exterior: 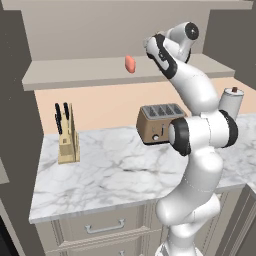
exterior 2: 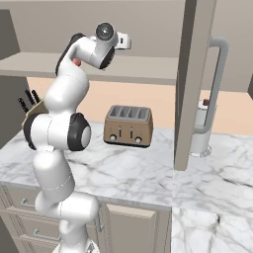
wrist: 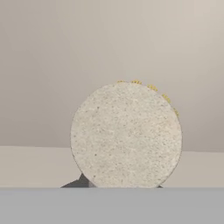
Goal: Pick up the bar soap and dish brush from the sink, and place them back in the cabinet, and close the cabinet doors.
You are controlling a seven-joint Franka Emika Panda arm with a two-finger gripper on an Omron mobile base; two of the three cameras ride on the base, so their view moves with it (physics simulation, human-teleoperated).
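Reaching high toward the wide greige wall cabinet's plain shelf [exterior: 75, 77], the pincer carries the cream round-headed dish brush [wrist: 126, 135] at twelve o'clock ahead; finger spread cannot be told. The salmon-orange bar soap [exterior: 130, 63] already rests there, at nine o'clock.

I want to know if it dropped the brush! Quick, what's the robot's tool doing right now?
Tool: most likely holding the dish brush, whose round head sits right in front of the hand camera; the fingers are hidden, so the grip itself cannot be told for sure.
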